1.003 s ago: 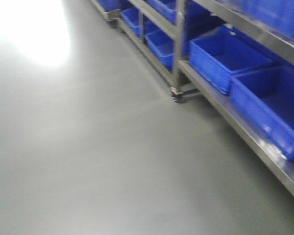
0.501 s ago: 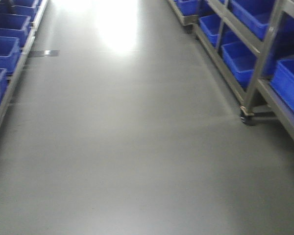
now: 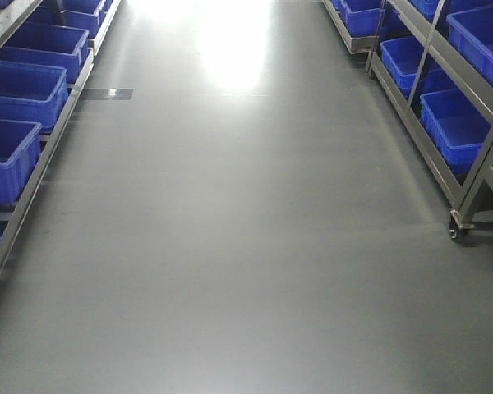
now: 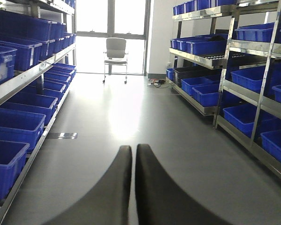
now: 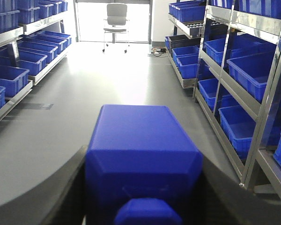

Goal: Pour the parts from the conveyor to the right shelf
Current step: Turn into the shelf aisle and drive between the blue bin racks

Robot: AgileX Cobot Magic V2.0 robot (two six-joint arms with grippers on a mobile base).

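The part, a bright-blue block (image 5: 141,145) with a small knob facing the camera, fills the middle of the right wrist view. My right gripper (image 5: 143,161) is shut on it, one dark finger pressed against each side. In the left wrist view my left gripper (image 4: 133,150) is shut with nothing in it, its two black fingers almost touching above the grey floor. The right shelf (image 3: 440,176), a steel rack holding big blue bins (image 3: 460,125), runs along the right of the aisle and also shows as the right shelf (image 5: 268,89) in the right wrist view. The conveyor is out of view.
A second rack of blue bins (image 3: 20,90) lines the aisle's left side. The right rack's caster wheel (image 3: 454,232) stands on the floor. A grey office chair (image 4: 115,52) sits at the far end by a bright window. Grey floor (image 3: 230,246) lies between the racks.
The front view has swung left. The right rack has slid from the middle to the right edge, and the left rack has come into view, so the view now looks straight down the aisle.
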